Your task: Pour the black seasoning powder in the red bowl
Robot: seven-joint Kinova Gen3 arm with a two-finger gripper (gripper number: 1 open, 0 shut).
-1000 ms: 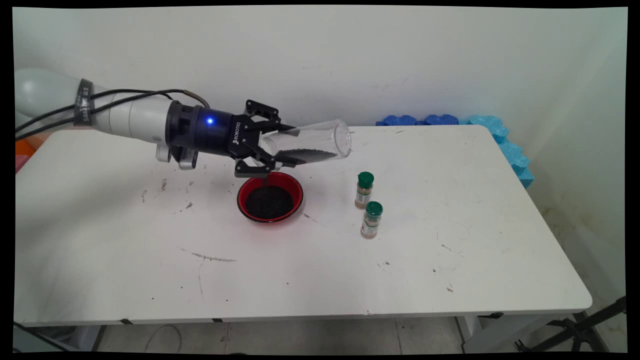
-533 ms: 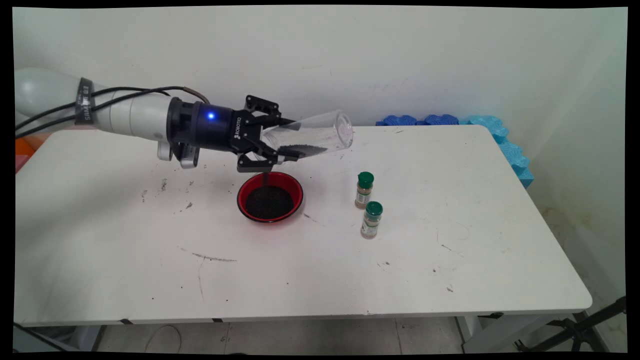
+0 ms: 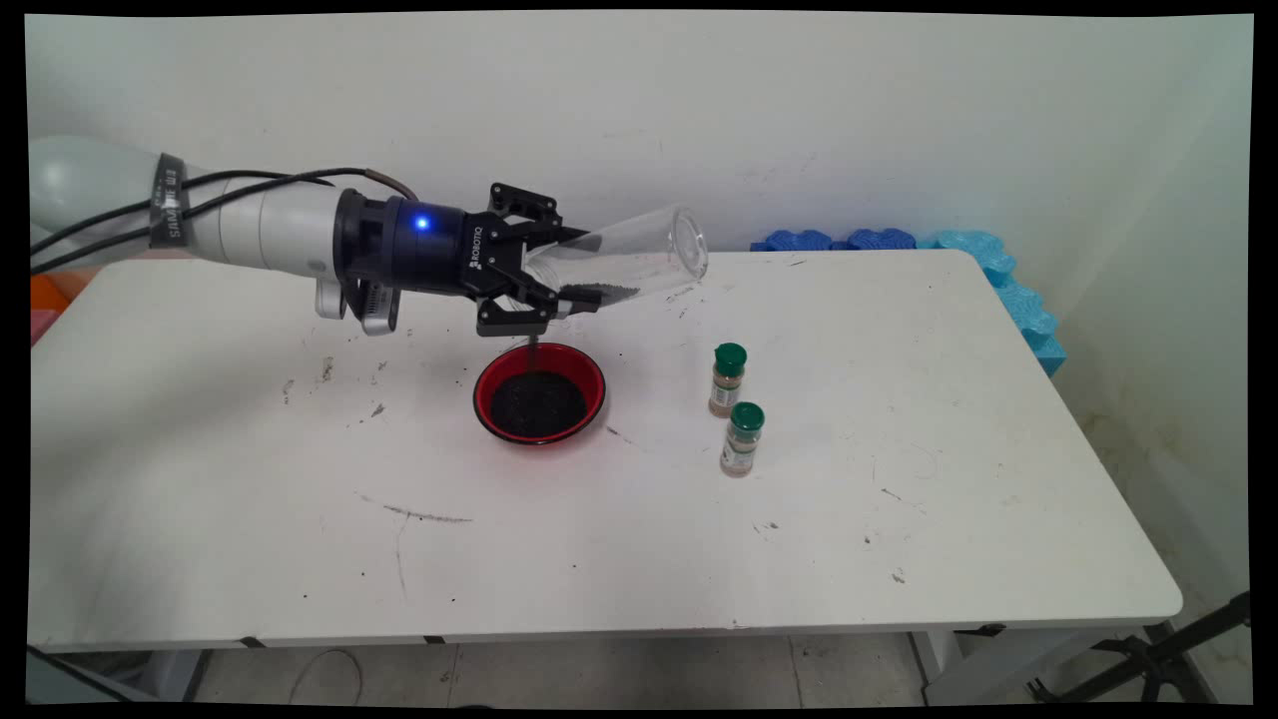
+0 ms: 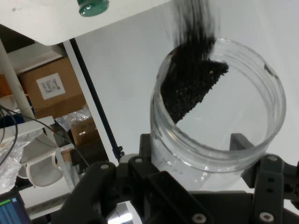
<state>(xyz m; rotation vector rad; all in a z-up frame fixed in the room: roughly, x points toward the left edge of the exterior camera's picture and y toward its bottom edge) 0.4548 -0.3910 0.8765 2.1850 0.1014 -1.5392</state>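
The clear plastic jar point(image 3: 624, 265) has tipped steeper, black gripper point(image 3: 559, 278) clamped around it, most black grains already in the red bowl point(image 3: 539, 393) at six o'clock below.

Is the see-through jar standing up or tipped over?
Tipped. The gripper holds the clear jar on its side above the red bowl, black grains spilling out.
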